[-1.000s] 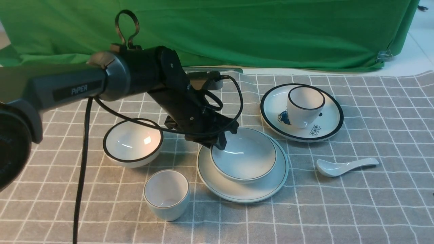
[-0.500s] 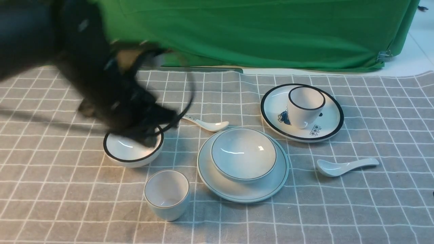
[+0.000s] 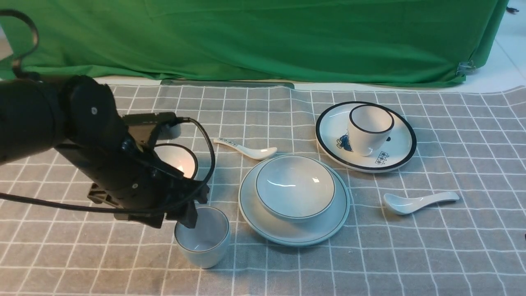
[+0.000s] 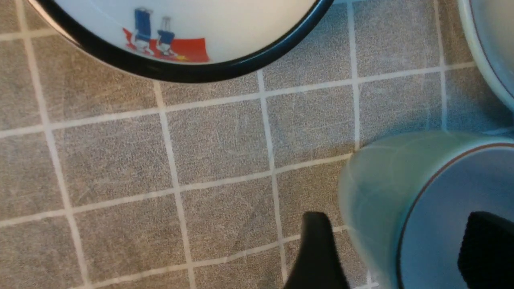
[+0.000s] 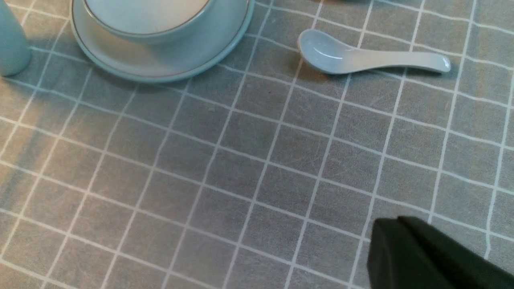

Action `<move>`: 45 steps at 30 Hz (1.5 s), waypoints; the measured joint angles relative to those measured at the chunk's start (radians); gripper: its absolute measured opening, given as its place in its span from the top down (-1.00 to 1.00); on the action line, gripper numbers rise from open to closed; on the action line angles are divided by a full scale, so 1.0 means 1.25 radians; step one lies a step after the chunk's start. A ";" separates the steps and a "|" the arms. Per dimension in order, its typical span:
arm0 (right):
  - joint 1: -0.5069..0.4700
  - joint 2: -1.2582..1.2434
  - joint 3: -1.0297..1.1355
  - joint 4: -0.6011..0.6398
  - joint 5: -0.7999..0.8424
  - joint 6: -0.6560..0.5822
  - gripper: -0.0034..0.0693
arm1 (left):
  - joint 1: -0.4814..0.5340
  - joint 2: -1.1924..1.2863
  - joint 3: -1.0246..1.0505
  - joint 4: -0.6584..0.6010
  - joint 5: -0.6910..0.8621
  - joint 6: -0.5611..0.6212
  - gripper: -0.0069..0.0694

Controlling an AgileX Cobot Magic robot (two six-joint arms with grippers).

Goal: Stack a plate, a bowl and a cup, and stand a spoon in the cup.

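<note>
On cloth [image 3: 452,255], two cups [image 3: 202,236] [image 3: 370,128] (apart), two spoons [image 3: 415,202] [image 3: 246,150]

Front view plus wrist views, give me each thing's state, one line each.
plate, flat, bowl on it
bowl, upright on the plate
cup, upright, empty, on the cloth
spoon, lying on the cloth
black-rimmed plate, carrying the black-rimmed cup
black-rimmed bowl, upright on the cloth
printed spoon, lying on the cloth
left pincer, open, astride the cup's wall
right pincer, shut, empty
</note>
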 joint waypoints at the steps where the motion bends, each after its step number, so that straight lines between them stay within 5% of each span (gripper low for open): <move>1: 0.000 0.000 0.000 0.000 0.000 0.000 0.85 | 0.000 0.012 0.000 -0.002 0.000 0.003 -0.50; 6: 0.000 0.000 0.000 0.000 0.000 0.000 0.85 | 0.000 0.070 0.000 -0.011 -0.001 0.007 -0.45; 11: 0.000 0.000 0.000 0.000 0.000 0.000 0.85 | 0.000 0.072 -0.009 -0.023 0.014 0.025 0.53; 13: 0.000 0.000 0.000 0.000 0.000 0.000 0.85 | 0.000 0.051 -0.046 -0.019 0.050 0.026 0.70; 21: 0.000 0.000 0.000 0.000 -0.011 0.000 0.85 | -0.047 0.028 -0.278 -0.042 0.144 0.024 0.74; 30: 0.000 0.000 0.000 0.000 -0.028 0.000 0.85 | -0.106 0.283 -0.533 -0.052 0.216 -0.006 0.74; 45: 0.000 0.000 0.000 0.000 -0.036 0.000 0.82 | -0.122 0.415 -0.623 -0.018 0.251 -0.021 0.74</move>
